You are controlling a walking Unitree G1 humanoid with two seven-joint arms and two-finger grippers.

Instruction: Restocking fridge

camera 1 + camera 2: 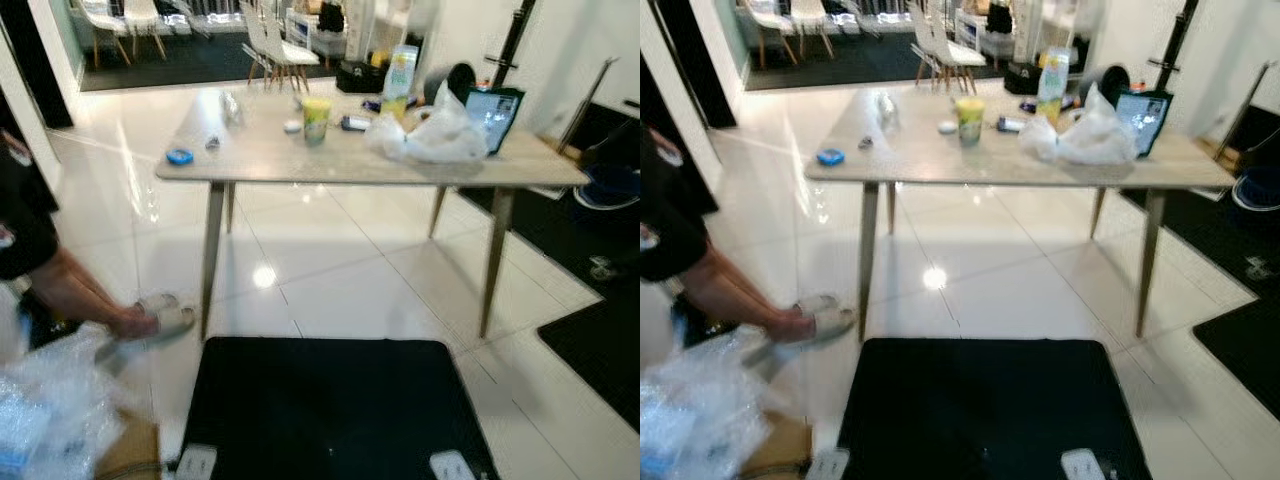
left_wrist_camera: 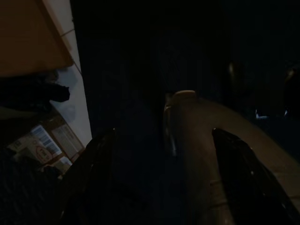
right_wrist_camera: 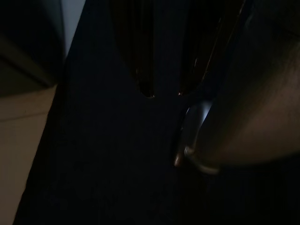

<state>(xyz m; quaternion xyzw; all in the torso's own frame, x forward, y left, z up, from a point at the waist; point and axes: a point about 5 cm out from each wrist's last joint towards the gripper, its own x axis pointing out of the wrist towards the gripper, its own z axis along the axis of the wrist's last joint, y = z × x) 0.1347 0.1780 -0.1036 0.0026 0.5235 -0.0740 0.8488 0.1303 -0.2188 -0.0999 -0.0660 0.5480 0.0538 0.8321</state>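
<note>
Groceries: yellow cup (image 1: 316,118), bottle (image 1: 400,75), white bag (image 1: 436,135) on table (image 1: 300,160); left gripper (image 2: 164,154) spread, right gripper (image 3: 164,91) nearly closed.

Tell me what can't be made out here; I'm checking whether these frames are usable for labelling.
- Small items on the table near the yellow cup: blurred, too small to identify.
- White plastic bag: contents hidden by the bag itself.
- Person: cut off by the head views' left edge.
- Both wrist views: too dark beyond the fingers.

Person (image 1: 40,270) cut off by frame edge, small tabletop (image 1: 260,155) items too blurred to identify, both wrist views nearly black.
</note>
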